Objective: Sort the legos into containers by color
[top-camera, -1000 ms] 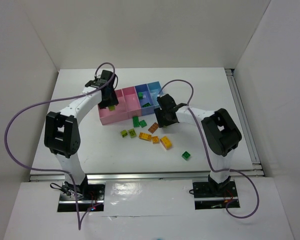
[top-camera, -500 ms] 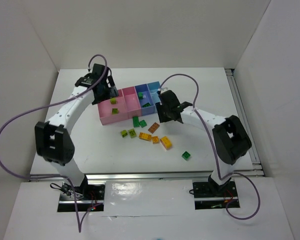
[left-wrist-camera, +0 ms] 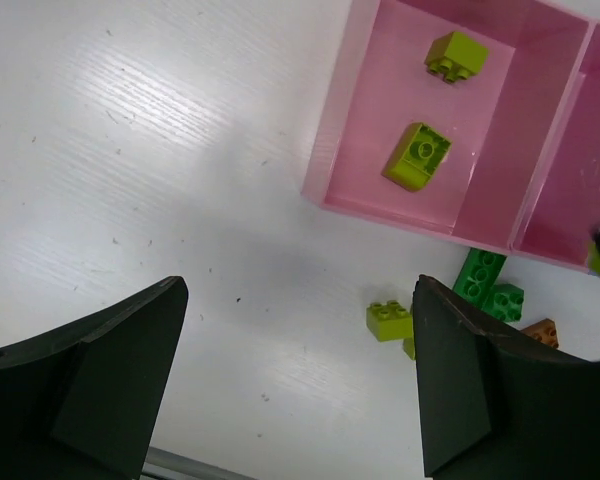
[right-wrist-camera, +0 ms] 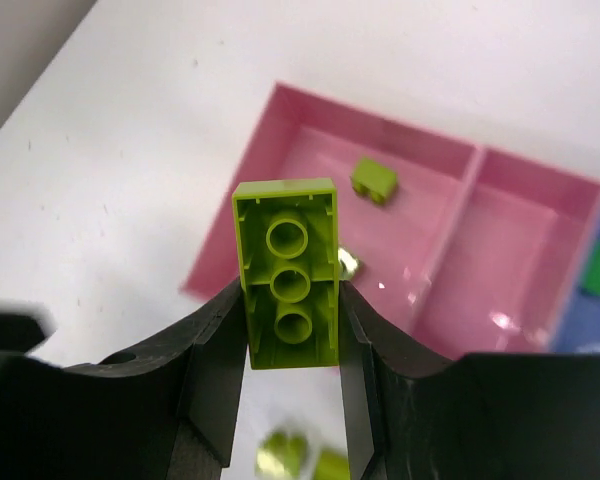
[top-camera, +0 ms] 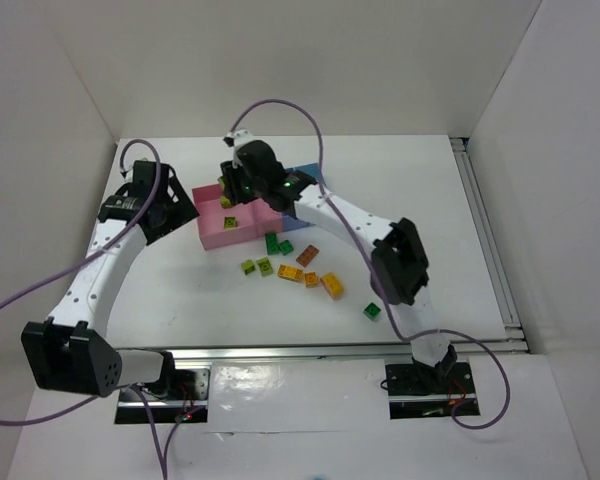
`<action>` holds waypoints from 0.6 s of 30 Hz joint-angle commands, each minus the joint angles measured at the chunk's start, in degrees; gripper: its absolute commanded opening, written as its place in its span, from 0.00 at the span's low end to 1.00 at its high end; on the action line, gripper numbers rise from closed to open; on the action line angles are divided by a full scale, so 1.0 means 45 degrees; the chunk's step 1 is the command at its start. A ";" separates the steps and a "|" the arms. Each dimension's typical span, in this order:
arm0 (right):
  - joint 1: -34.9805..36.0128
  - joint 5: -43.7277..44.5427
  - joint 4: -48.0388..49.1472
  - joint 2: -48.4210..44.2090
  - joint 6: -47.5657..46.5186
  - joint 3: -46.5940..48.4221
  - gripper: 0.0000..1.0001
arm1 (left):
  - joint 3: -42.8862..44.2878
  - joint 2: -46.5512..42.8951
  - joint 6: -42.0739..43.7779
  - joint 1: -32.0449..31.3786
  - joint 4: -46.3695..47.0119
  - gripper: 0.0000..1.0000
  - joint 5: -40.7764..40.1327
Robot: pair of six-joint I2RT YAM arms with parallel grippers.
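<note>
My right gripper [top-camera: 232, 192] is shut on a lime green brick [right-wrist-camera: 287, 288], held underside up above the left pink bin [right-wrist-camera: 242, 232]. That bin [top-camera: 212, 236] holds two lime bricks [left-wrist-camera: 417, 157] [left-wrist-camera: 456, 55]. The second pink bin [top-camera: 261, 222] stands beside it; the blue bins [top-camera: 286, 222] are mostly hidden by the right arm. My left gripper [left-wrist-camera: 300, 400] is open and empty, over bare table left of the bins [top-camera: 176, 212]. Loose bricks lie in front of the bins: dark green [top-camera: 272, 243], lime [top-camera: 248, 267], brown-orange [top-camera: 307, 256] and yellow-orange [top-camera: 332, 286].
A lone green brick [top-camera: 373, 311] lies apart at the near right. A lime brick [left-wrist-camera: 390, 320] and dark green bricks [left-wrist-camera: 485, 285] sit just right of the left gripper's fingers. White walls enclose the table on three sides.
My right arm swung left from the blue bins to above the left pink bin, carrying the lime brick. My left arm pulled back left, away from the pink bin.
</note>
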 commanded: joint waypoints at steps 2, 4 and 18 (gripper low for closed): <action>0.0116 0.0102 -0.0694 0.2821 -0.0095 0.3146 0.18 | -0.0225 -0.1581 -0.0013 0.0441 -0.0160 0.94 0.0075; 0.0116 0.0103 -0.0830 0.3530 0.0042 0.4437 0.20 | -0.0479 -0.1837 -0.0012 0.0577 -0.0278 0.95 0.0524; 0.0000 0.2190 0.1237 -0.0027 -0.0074 0.1208 0.61 | -0.0928 -0.1721 0.1803 0.0695 0.0363 0.82 0.1793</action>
